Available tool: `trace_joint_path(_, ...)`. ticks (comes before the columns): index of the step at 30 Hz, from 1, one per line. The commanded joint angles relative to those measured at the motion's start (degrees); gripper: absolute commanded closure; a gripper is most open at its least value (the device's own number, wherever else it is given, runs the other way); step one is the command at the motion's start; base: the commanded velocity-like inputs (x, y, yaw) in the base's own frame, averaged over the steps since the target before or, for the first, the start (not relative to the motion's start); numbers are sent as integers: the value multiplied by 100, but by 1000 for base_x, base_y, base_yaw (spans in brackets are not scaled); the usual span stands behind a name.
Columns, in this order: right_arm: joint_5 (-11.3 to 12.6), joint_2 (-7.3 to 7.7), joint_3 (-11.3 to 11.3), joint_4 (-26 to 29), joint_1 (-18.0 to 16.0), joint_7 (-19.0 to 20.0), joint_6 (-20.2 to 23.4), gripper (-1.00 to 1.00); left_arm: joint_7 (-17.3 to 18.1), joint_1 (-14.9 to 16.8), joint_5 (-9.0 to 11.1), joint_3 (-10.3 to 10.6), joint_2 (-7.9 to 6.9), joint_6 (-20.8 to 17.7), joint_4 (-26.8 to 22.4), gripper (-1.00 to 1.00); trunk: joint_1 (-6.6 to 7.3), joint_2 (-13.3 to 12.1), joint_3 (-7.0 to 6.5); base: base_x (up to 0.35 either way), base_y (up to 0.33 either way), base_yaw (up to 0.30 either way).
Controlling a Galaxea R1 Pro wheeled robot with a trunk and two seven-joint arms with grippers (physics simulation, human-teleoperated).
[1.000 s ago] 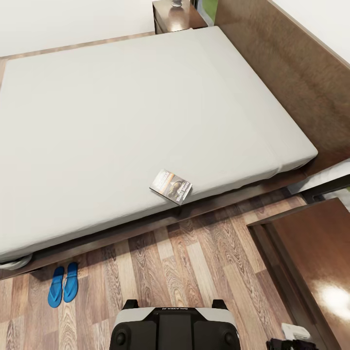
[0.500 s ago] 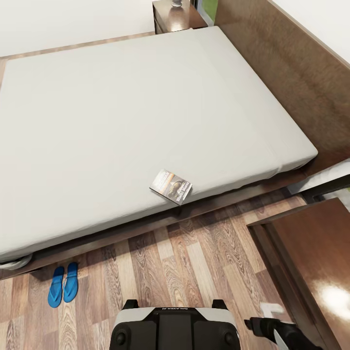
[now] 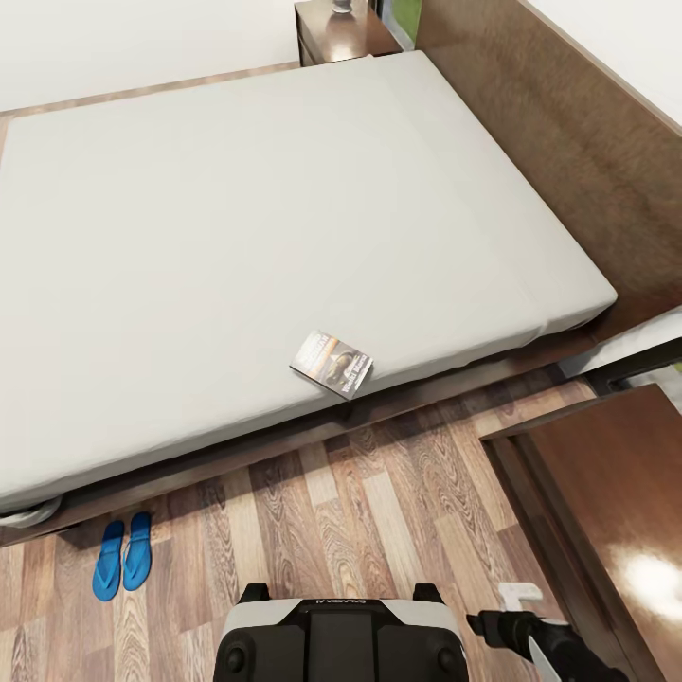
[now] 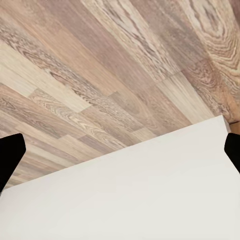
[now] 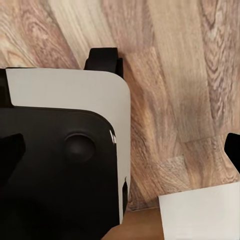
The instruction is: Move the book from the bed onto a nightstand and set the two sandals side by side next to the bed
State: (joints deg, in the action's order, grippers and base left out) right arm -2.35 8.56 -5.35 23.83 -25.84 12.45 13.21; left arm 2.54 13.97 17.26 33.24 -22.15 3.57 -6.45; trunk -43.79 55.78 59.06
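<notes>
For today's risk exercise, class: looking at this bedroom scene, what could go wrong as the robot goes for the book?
1. The book lies at the mattress's near edge on the bed; a clumsy push might tip it onto the floor.
2. The right end effector is low beside the near nightstand; swinging outward could strike it.
3. The sandals lie beside the bed frame; the base could roll over them.

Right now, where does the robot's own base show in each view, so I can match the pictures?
Head view: the base sits at the bottom edge, centre, black with a white rim.
Right wrist view: the same base lies close up against the planks, with a black wheel poking past its white edge.
Left wrist view: a pale flat panel lies over the planks; whether it is the base, I cannot tell.
Shared landmark: the wood-plank floor.
</notes>
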Motion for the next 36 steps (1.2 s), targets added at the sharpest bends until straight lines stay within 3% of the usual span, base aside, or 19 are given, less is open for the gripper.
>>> trace_joint_path(1, -24, -7, -43, 22, 1, 40, 31, -100, 19, -3, 61, 43, -2, 16, 3, -100, -1, 3, 2, 0, 0, -11)
trace_joint_path(9, -28, -101, -36, 62, 2, -1, -19, -100, 12, -85, 72, 41, 9, 17, 3, -100, -1, 3, 2, 0, 0, -5)
trace_joint_path(21, -39, -341, -30, 124, 4, -87, -547, -100, 10, -120, 75, 34, 13, 21, 3, -100, -1, 3, 2, 0, 0, 0)
trace_joint_path(36, 34, -428, -85, 1189, -7, -58, -578, -100, 10, -122, 76, 30, 10, 29, 3, -100, -1, 3, 2, 0, 0, 0)
